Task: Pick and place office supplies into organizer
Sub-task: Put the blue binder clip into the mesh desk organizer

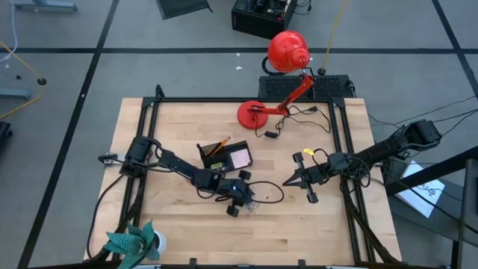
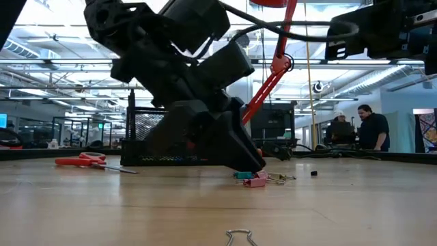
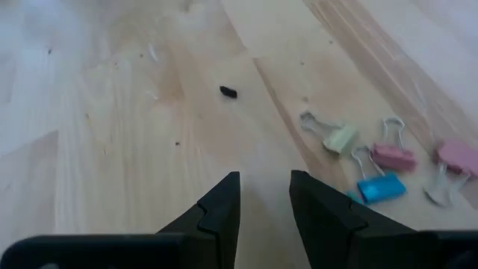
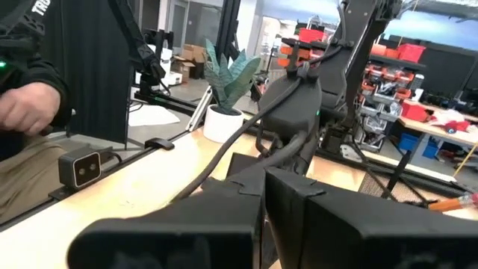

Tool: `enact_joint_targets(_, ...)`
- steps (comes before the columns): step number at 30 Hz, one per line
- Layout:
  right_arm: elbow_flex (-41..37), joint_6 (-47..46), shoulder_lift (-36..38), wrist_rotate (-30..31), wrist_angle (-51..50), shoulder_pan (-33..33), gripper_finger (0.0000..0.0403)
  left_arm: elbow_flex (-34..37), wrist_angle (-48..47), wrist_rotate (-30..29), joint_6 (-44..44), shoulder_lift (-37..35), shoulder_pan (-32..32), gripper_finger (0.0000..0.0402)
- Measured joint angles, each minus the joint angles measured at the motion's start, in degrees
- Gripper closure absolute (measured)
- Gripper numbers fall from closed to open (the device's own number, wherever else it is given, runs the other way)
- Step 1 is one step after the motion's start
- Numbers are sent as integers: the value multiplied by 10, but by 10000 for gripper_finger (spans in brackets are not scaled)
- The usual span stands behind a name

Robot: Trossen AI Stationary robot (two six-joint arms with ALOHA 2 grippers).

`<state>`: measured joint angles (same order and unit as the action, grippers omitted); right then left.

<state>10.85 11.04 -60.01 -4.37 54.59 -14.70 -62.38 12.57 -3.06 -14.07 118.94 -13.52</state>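
A: Which step is under way, and what is nearest the camera at table height?

B: Nearest, a loose wire binder-clip handle (image 2: 240,237) lies on the wooden table (image 1: 172,224). Behind it the left gripper (image 3: 265,196) hangs low over the wood, fingers spread with a clear gap and nothing between them. It looks like the approach before picking up a small item.

A: What is it reaching for?

B: A cluster of small binder clips just beside its fingertips: a blue clip (image 3: 381,187), a pale yellow-green one (image 3: 340,139), a pink one (image 3: 394,158) and another pink one (image 3: 457,156). Each is a folded coloured body with thin wire handles sticking out. They lie flat and close together, some nearly touching. A tiny dark bit (image 3: 228,92) lies on the wood farther from the clips.

A: And the next move?

B: Probably shifting sideways over one clip, then lowering and closing on its body rather than its springy wires. The crowding could make it nudge a neighbour.

A: Where is the organizer?

B: The organizer (image 1: 224,155), a small black tray, sits a little beyond the clips towards the red lamp (image 1: 276,82). It already holds an orange pencil (image 1: 218,145) and a pale pink notepad (image 1: 240,158).

A: Anything else?

B: Red-handled scissors (image 2: 85,161) lie on the table away from the clips. The right gripper (image 1: 289,181) waits well to the clips' other side, fingers pressed together, empty.
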Motion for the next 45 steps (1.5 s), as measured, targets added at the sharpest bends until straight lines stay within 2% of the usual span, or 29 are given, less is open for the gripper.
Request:
enact_joint_targets(14, 0, -3, 0, -1, -5, 0, 399, -2, -77, -4, 74, 3, -22, 275)
enact_joint_targets(19, 0, -3, 0, -1, -5, 0, 399, 0, -122, 31, 106, -17, -26, 275)
enact_joint_targets(26, 0, -3, 0, -1, -2, 0, 398, 3, -218, 35, 158, -67, -51, 275)
enact_joint_targets(31, 0, -10, 0, -1, 0, 0, 398, 4, -230, 29, 202, -78, -75, 274)
enact_joint_targets(34, 0, -10, 0, -2, 0, 0, 399, 4, -218, -2, 181, -79, -87, 274)
enact_joint_targets(37, 0, -10, 0, -1, 5, 0, 399, 7, -198, -41, 121, -87, -93, 275)
enact_joint_targets(40, 0, -10, 0, -1, 5, 0, 399, 7, -142, -50, 64, -112, -96, 275)
enact_joint_targets(42, 0, -10, 0, -1, 5, 0, 399, 5, -116, -51, 56, -140, -95, 275)
enact_joint_targets(45, 0, -10, 0, -1, 7, 0, 399, 4, -134, -50, 55, -182, -94, 275)
